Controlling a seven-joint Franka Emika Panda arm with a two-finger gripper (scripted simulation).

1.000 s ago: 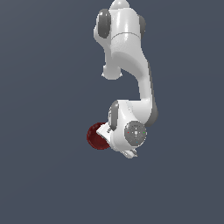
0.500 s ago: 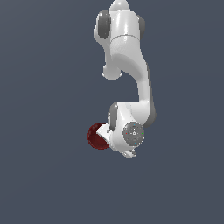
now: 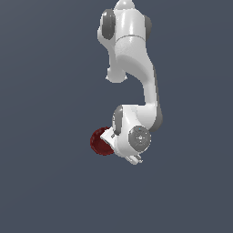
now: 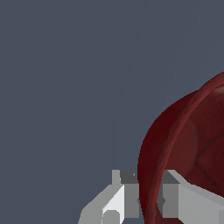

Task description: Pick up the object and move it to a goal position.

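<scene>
The object, a dark red shallow bowl (image 3: 98, 142), shows at the exterior view's left of the white arm's wrist, partly covered by the hand. In the wrist view the bowl (image 4: 192, 144) fills one side of the picture, and its rim runs down between the two grey fingers. My gripper (image 4: 150, 199) is shut on that rim, one finger (image 4: 118, 199) outside the bowl wall and the other finger (image 4: 183, 201) inside. In the exterior view a finger shows at the hand's left edge, against the bowl.
The white arm (image 3: 136, 68) reaches down from the top of the exterior view, over a plain dark grey-blue ground (image 3: 45, 113). Nothing else shows in either view.
The wrist has turned slightly in place. The bowl stays in the same spot beside the hand.
</scene>
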